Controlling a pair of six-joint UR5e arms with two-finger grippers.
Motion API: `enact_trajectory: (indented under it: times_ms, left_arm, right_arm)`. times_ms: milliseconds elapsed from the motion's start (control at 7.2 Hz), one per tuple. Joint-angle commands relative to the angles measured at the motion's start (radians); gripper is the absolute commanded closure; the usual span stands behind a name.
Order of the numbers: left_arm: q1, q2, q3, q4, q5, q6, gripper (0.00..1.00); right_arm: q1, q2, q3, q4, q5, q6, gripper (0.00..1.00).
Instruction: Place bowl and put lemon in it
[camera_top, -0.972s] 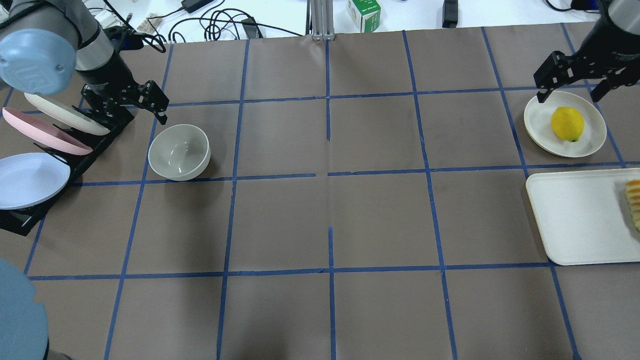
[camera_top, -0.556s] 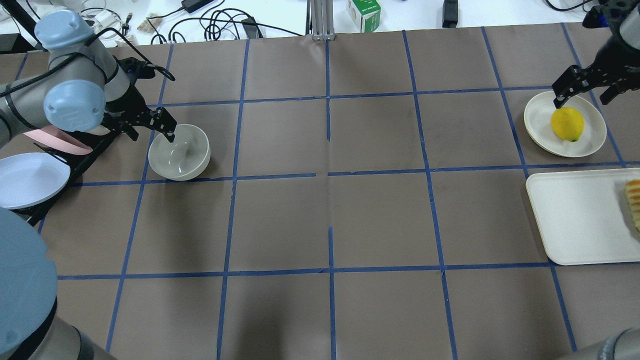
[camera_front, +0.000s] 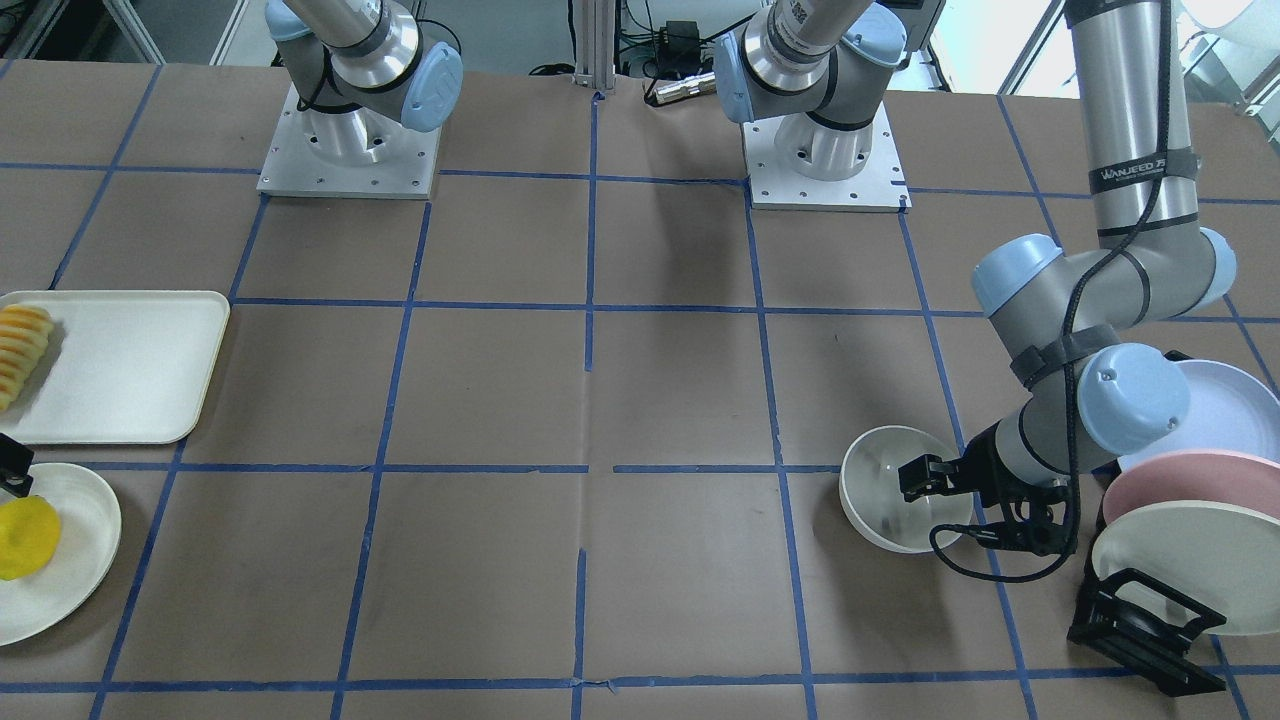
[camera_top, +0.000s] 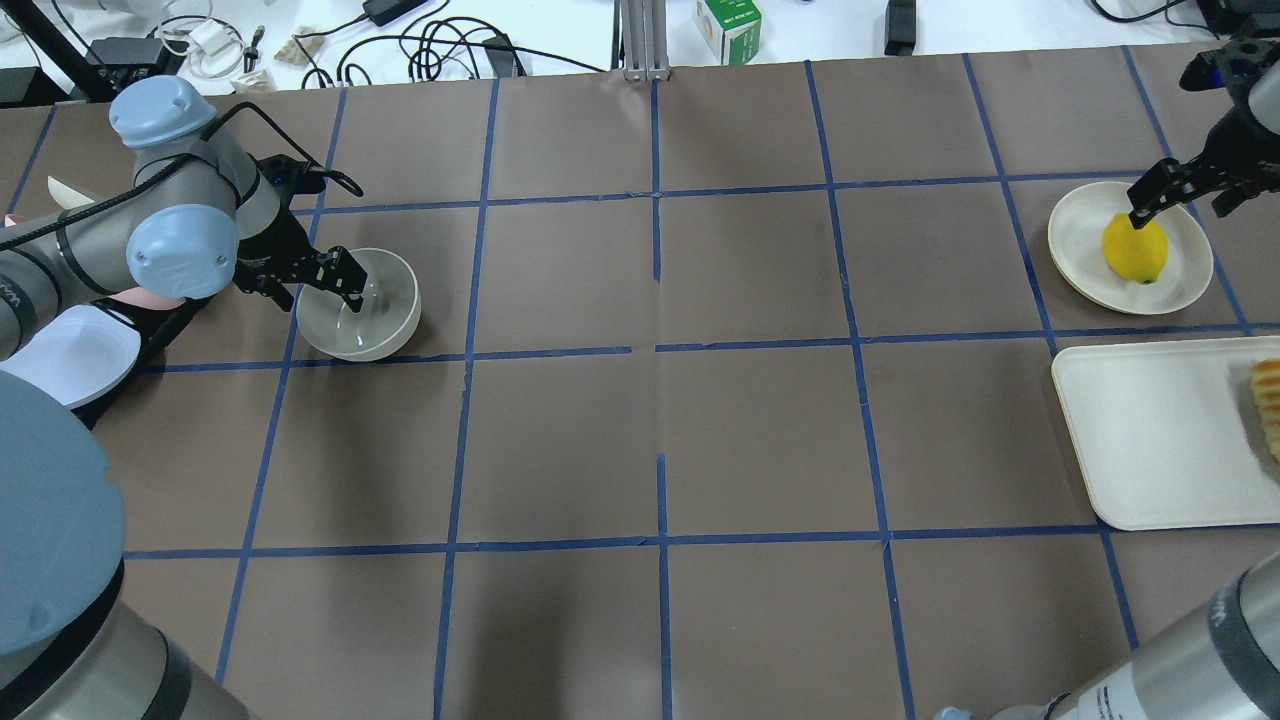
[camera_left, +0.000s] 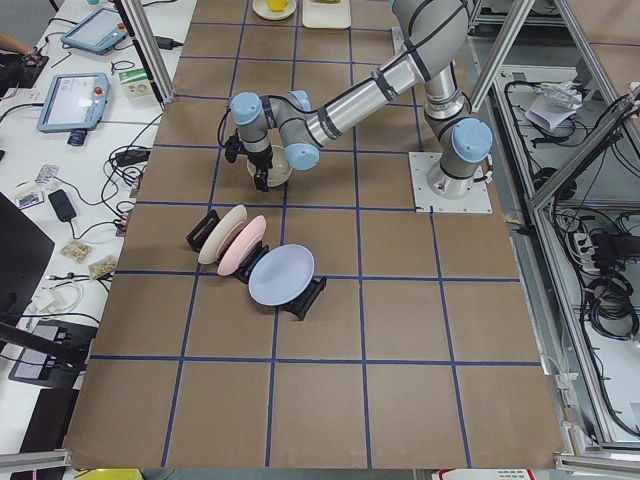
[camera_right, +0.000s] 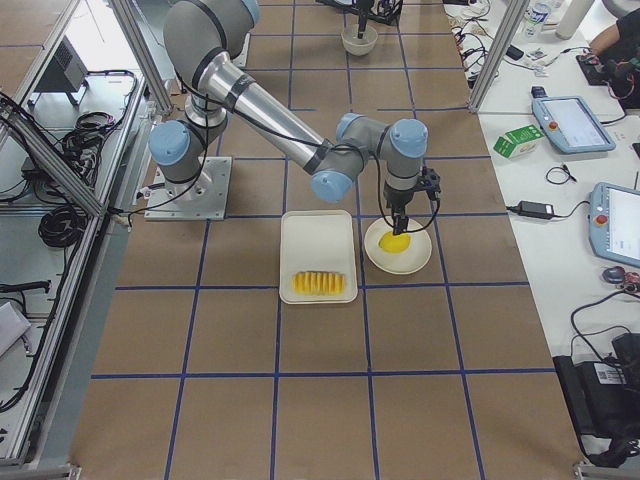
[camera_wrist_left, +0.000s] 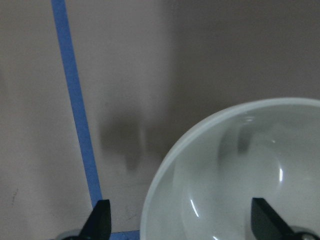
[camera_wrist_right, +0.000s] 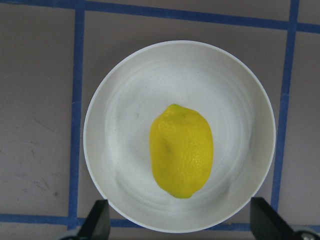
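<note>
Front-facing view: the bowl (camera_front: 880, 480) stands upright on the brown bench (camera_front: 650, 400), just beside a black rack (camera_front: 1140, 620) of racked plates (camera_front: 1180, 480) in cream, pink and pale blue. The left hand (camera_front: 945, 505) is at the bowl's rack-side rim, with one finger inside and the other outside. A grey band (camera_front: 1140, 175) on that arm's tube reads "WANJEED"; the characters after it are too small to read. Well apart, at the view's left edge, the lemon (camera_front: 25, 537) lies on a shallow plate (camera_front: 85, 560), near a tray (camera_front: 130, 370) carrying ridged bread (camera_front: 22, 350).

Overhead view: the left hand straddles the bowl's wall with its jaws apart. The right hand (camera_top: 1183, 205) hangs over the lemon with its fingers spread. One fingertip overlaps the fruit's far end, and whether it touches cannot be told. A green-and-white carton (camera_top: 727, 25) beyond the bench bears print too small to read.

Left side view: the near arm reaches to the bowl, beyond the rack.

Right side view: the near arm's hand is directly above the lemon, and the tray is just beside the plate.

Left wrist view: the bowl's rim passes between two widely parted black fingertips, unclamped. Blue tape (camera_wrist_left: 75, 100) crosses the bench.

Right wrist view: the lemon rests mid-plate. The fingertips at the lower corners are wide open and grip nothing.
</note>
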Motion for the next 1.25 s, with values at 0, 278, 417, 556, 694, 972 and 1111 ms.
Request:
enact_trajectory:
  times_ms: [0,278,417,556,694,972,1111]
  left_arm:
    - [0.013,-0.009,0.001,-0.001,-0.017,-0.075,0.45]
    - [0.013,-0.011,0.000,-0.002,-0.020,-0.069,1.00]
    - [0.017,-0.006,-0.003,-0.007,-0.057,-0.068,1.00]
    - [0.043,-0.006,-0.002,-0.013,-0.078,-0.068,1.00]
    - [0.049,0.012,0.000,-0.043,-0.124,-0.072,1.00]
    - [0.002,0.081,0.026,-0.158,-0.135,-0.101,1.00]
    - [-0.063,0.116,0.020,-0.177,-0.184,-0.108,1.00]
  right_arm:
    - [-0.001,0.046,-0.003,-0.024,0.004,-0.001,0.00]
    - [-0.001,0.099,-0.002,-0.084,-0.010,-0.089,0.00]
    - [-0.001,0.113,-0.003,-0.084,-0.013,-0.094,0.00]
    - [-0.001,0.118,-0.003,-0.084,-0.014,-0.093,0.00]
    - [-0.001,0.130,-0.002,-0.084,-0.013,-0.070,0.00]
    - [-0.001,0.144,-0.002,-0.086,-0.005,-0.067,0.00]
    - [-0.001,0.142,-0.003,-0.086,0.002,-0.065,0.42]
